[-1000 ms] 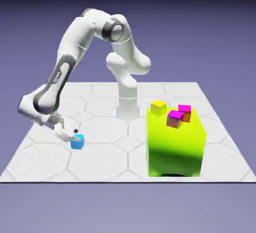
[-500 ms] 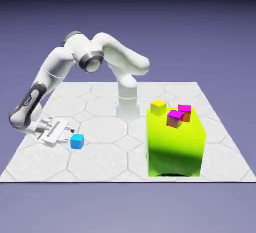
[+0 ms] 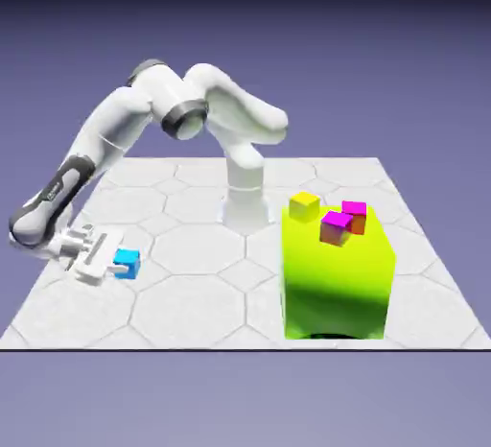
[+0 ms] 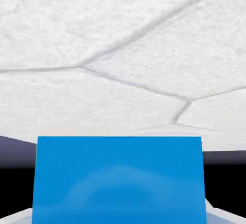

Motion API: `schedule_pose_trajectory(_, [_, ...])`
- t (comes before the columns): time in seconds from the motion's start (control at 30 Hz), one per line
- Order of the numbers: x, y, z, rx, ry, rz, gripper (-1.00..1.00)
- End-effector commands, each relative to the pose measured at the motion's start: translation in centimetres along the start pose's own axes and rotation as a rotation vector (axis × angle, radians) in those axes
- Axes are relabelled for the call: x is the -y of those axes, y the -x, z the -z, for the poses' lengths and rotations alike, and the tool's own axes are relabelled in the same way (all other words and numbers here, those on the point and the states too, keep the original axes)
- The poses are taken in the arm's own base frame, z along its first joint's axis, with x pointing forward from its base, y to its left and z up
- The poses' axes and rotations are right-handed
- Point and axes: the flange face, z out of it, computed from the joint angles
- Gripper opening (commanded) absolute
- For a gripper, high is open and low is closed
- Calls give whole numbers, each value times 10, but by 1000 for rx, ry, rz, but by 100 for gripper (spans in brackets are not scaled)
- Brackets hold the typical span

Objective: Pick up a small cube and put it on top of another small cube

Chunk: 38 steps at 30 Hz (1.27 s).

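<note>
The small cyan-blue cube (image 3: 129, 265) is low over the white tiled table (image 3: 211, 311), near the exterior view's left edge. My gripper (image 3: 119, 263) lies nearly level and is shut on it, reaching in from the left. In the hand view the cube (image 4: 118, 180) fills the bottom of the picture. Only slivers of the grey fingertips (image 4: 17, 216) show at its lower corners. White tiles with grey seams lie beyond it.
A big lime-green block (image 3: 338, 282) stands on the exterior view's right. On its top sit a yellow cube (image 3: 305, 206) and two magenta-topped cubes (image 3: 336, 228) (image 3: 355, 215). The robot's base (image 3: 245, 207) rises at the far middle.
The gripper swung down to lie level beside the cube, then shut on it. Cube and gripper have since shifted toward the exterior view's left.
</note>
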Motion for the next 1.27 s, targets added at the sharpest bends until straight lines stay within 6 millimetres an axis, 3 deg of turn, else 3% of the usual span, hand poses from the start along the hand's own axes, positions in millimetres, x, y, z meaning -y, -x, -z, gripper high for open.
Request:
schedule_pose_trajectory(0.0, [9,31,-15,-37,49,20,-100])
schedule_pose_trajectory(0.13, [30,155,-102,-196,269,95,-100])
schedule_pose_trajectory(0.23, [23,239,-179,-332,424,147,-100])
schedule_pose_trajectory(0.33, [-3,313,-263,-479,566,199,-100])
schedule_pose_trajectory(0.47, [-65,391,-375,-690,735,270,-100])
schedule_pose_trajectory(0.67, [-110,400,-474,-872,979,309,-100])
schedule_pose_trajectory(0.8, [-136,399,-519,-971,1120,342,-100])
schedule_pose_trajectory(0.83, [-131,412,-497,-964,1070,377,-100])
schedule_pose_trajectory(1.17, [-146,358,-509,-963,1068,377,-100])
schedule_pose_trajectory(1.2, [-146,358,-509,-963,1068,377,100])
schedule_pose_trajectory(1.23, [-146,358,-509,-963,1068,377,100])
